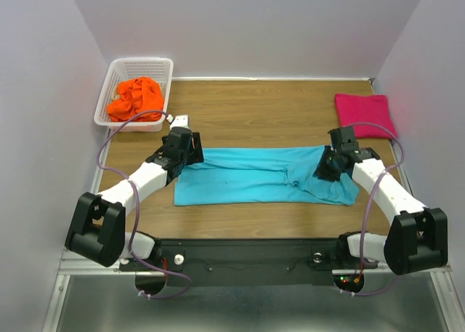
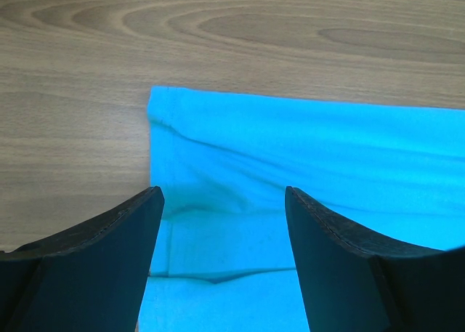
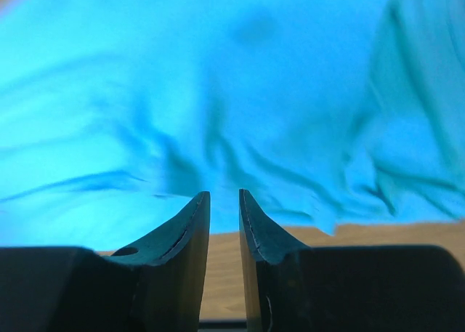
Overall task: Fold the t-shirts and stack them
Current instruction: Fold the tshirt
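The turquoise t-shirt (image 1: pixel 254 176) lies in a long folded band across the middle of the table. My left gripper (image 1: pixel 190 152) hangs open over its far-left corner (image 2: pixel 174 121), fingers wide apart with only cloth below them (image 2: pixel 224 190). My right gripper (image 1: pixel 325 168) is at the shirt's crumpled right end. Its fingers stand almost together (image 3: pixel 224 194), tips above the turquoise cloth (image 3: pixel 218 92), and creases run in toward them. The magenta t-shirt (image 1: pixel 365 114) lies folded at the back right. The orange t-shirt (image 1: pixel 134 98) is bunched up in the basket.
A white lattice basket (image 1: pixel 156 63) stands at the back left corner, on the table top. Grey walls close in on three sides. Bare wood (image 1: pixel 254 110) lies between the turquoise shirt and the back wall.
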{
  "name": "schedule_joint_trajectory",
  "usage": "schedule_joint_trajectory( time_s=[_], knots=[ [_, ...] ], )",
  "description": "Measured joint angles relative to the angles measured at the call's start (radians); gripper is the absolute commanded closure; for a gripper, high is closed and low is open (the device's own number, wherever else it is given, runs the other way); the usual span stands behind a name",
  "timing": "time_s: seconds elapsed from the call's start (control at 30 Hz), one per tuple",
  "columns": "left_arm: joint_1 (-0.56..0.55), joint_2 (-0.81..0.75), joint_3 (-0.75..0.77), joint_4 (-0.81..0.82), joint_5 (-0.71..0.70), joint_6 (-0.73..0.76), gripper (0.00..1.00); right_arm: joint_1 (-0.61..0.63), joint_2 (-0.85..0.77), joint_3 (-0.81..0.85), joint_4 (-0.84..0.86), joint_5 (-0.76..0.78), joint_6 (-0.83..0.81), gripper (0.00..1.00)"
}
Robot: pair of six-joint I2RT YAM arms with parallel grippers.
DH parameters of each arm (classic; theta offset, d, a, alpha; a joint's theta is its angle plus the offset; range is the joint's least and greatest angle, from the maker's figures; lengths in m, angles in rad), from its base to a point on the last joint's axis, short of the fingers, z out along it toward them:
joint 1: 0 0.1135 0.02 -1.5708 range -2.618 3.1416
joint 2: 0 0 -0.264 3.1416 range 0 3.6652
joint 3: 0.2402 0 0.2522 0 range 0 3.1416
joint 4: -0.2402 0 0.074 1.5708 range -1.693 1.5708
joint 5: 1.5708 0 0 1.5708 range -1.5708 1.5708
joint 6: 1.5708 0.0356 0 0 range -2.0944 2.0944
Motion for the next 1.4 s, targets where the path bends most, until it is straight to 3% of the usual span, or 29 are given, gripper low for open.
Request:
schedule_joint_trajectory(
  time_s=[0.17,0.37,0.77,0.87,0.93,0.97,1.07,1.4],
  knots=[
    [0.000,0.018,0.000,-0.002,-0.009,0.000,0.21,0.011,0.010,0.078,0.097,-0.066,-0.012,0.74],
    [0.000,0.049,0.003,-0.008,-0.017,-0.005,0.21,0.075,0.140,0.078,0.195,-0.097,-0.014,0.77],
    [0.000,0.114,0.040,-0.031,-0.040,-0.011,0.22,0.165,0.199,-0.076,0.260,-0.188,-0.010,0.79],
    [0.000,0.149,0.070,-0.035,-0.044,-0.011,0.30,0.165,0.198,-0.083,0.262,-0.211,-0.011,0.79],
    [0.003,0.178,0.100,-0.040,-0.047,-0.011,0.43,0.165,0.197,-0.083,0.262,-0.212,-0.011,0.79],
    [0.003,0.192,0.116,-0.042,-0.047,-0.011,0.57,0.165,0.197,-0.083,0.262,-0.211,-0.011,0.79],
    [0.006,0.226,0.150,-0.058,-0.045,-0.017,0.70,0.165,0.197,-0.083,0.262,-0.209,-0.010,0.80],
    [0.010,0.243,0.111,-0.135,-0.037,-0.063,0.74,0.165,0.197,-0.083,0.262,-0.178,-0.005,0.82]
  ],
)
